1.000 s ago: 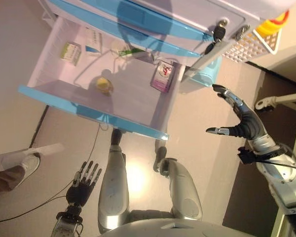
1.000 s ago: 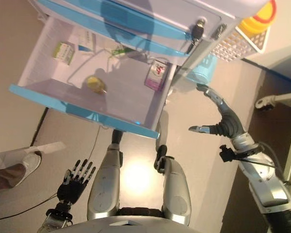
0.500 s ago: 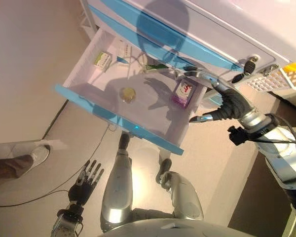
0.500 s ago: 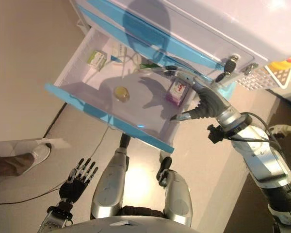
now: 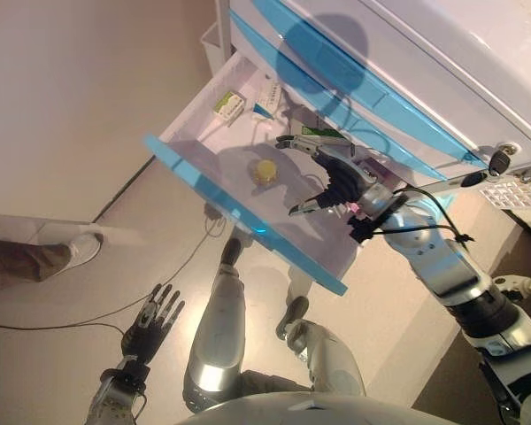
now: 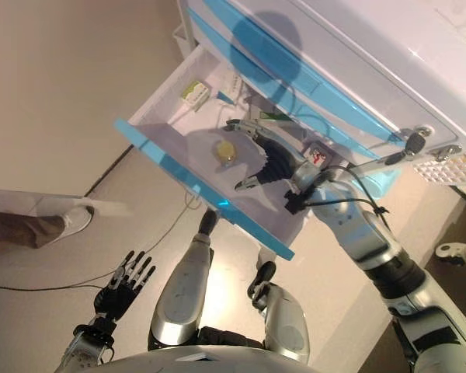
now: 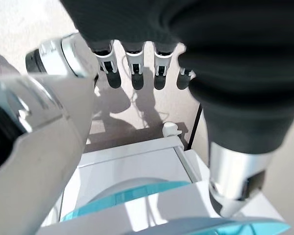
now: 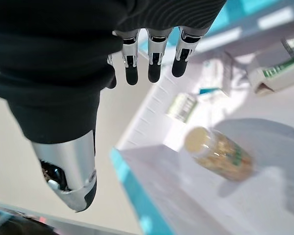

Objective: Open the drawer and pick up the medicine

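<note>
While boxes (image 5: 229,104) crowd the open drawer (image 5: 214,190), the empty, spread right hand (image 5: 336,177) hovers beside the bottle (image 5: 265,170).

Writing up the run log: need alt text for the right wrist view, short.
The robot's right hand, fingers straight and holding nothing, hovers over the open white drawer with a blue front. Below it a clear pill bottle with a pale cap stands upright; small medicine boxes sit further back.
</note>
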Motion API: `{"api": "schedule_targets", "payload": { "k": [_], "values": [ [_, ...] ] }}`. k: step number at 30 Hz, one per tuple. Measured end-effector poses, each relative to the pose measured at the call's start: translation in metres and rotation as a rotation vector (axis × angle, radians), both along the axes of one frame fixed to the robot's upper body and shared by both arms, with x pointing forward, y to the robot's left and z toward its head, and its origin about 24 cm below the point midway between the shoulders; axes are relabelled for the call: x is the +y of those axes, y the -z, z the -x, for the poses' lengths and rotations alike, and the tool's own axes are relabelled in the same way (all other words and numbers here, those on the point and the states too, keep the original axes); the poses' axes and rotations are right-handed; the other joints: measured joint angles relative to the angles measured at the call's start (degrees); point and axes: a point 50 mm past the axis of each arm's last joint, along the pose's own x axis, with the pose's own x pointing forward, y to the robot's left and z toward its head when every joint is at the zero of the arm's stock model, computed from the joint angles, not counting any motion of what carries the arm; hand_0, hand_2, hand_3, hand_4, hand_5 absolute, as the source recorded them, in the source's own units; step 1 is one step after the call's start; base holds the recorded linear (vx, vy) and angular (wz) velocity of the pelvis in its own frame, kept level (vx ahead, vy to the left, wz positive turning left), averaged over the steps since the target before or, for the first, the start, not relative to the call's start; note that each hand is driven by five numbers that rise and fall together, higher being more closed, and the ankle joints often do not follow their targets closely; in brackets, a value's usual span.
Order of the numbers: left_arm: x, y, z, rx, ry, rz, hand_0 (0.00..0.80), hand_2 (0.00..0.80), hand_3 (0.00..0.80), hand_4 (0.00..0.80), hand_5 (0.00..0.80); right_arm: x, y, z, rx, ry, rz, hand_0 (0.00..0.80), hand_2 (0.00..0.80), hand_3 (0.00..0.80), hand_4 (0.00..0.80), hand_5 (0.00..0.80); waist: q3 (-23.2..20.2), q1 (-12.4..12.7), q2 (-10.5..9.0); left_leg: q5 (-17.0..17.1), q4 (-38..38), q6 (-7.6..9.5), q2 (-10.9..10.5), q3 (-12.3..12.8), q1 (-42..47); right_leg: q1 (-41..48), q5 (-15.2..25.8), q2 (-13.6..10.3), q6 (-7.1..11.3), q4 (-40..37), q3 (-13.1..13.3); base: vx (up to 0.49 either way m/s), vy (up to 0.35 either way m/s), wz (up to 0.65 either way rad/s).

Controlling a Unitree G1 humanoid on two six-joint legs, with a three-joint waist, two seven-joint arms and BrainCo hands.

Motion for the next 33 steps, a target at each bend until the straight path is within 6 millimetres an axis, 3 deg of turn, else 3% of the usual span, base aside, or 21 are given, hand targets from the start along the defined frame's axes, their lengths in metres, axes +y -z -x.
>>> {"api": "schedule_targets", "payload": {
  "k": [7, 14, 20, 33],
  "values": [
    [0.0, 0.0, -0.002, -0.001, -0.001, -0.003, 0.0, 0.0, 0.0, 0.0, 0.0, -0.005, 0.03, -0.03, 0.06, 0.188, 0.048, 0.0, 0.0, 0.0, 0.0, 0.0, 0.22, 2.55, 0.75, 0.29, -0.75, 0.33, -1.51, -1.93, -0.29, 1.29, -0.08, -0.42, 0.17, -1.85, -1.37, 0.008, 0.006, 0.19],
    [0.0, 0.002, -0.001, 0.016, -0.001, -0.005, 0.0, 0.0, 0.0, 0.0, 0.0, -0.005, 0.033, -0.051, 0.033, 0.308, 0.056, 0.0, 0.0, 0.0, 0.0, 0.0, 0.27, 3.84, 0.86, 0.29, -0.89, 0.33, -1.88, -2.72, -1.08, 1.72, 0.14, -0.26, 0.95, -3.33, -2.38, -0.001, -0.017, 0.08],
    [-0.003, 0.002, -0.004, 0.02, 0.011, -0.009, 0.0, 0.0, 0.0, 0.0, 0.0, -0.014, 0.039, -0.058, 0.035, 0.379, 0.06, 0.0, 0.0, 0.0, 0.0, 0.0, 0.27, 5.25, 0.86, 0.14, -0.9, 0.21, -1.89, -2.98, -1.37, 1.98, 0.14, -0.05, 0.94, -4.1, -2.9, 0.002, -0.006, 0.04],
    [-0.004, 0.003, -0.004, 0.028, 0.032, -0.024, 0.0, 0.0, 0.0, 0.0, 0.0, -0.015, 0.052, -0.068, 0.101, 0.443, 0.05, 0.0, 0.0, 0.0, 0.0, 0.0, 0.27, 5.41, 0.86, 0.11, -0.6, 0.19, -2.24, -3.62, -2.96, 0.85, 0.16, -0.13, 0.93, -4.21, -3.14, -0.001, 0.004, 0.01]
  ]
}}
